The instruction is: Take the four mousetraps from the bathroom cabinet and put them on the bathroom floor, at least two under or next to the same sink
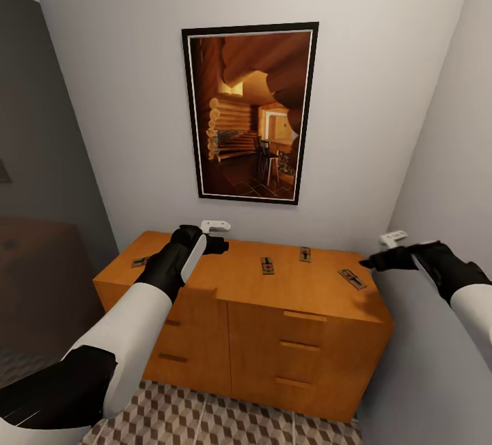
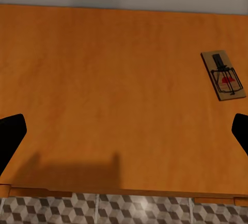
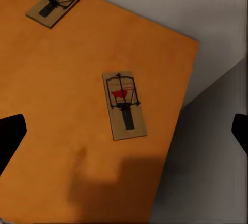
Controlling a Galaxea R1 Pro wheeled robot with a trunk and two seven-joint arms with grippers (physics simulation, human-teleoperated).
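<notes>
Fingers of both grippers are spread apart and empty: the left gripper (image 1: 217,236) hovers over the cabinet's (image 1: 273,335) left part, the right gripper (image 1: 383,253) above its right end. Four mousetraps (image 1: 267,265) lie on the orange top, below a framed picture (image 1: 249,112). Cube-patterned bathroom floor (image 1: 225,421) lies nearer.

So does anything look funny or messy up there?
Nothing is broken or spilled. The odd bit: four mousetraps lie on the cabinet top, each turned its own way. One sits near the left edge, two in the middle, and one lies crooked near the right edge.
</notes>
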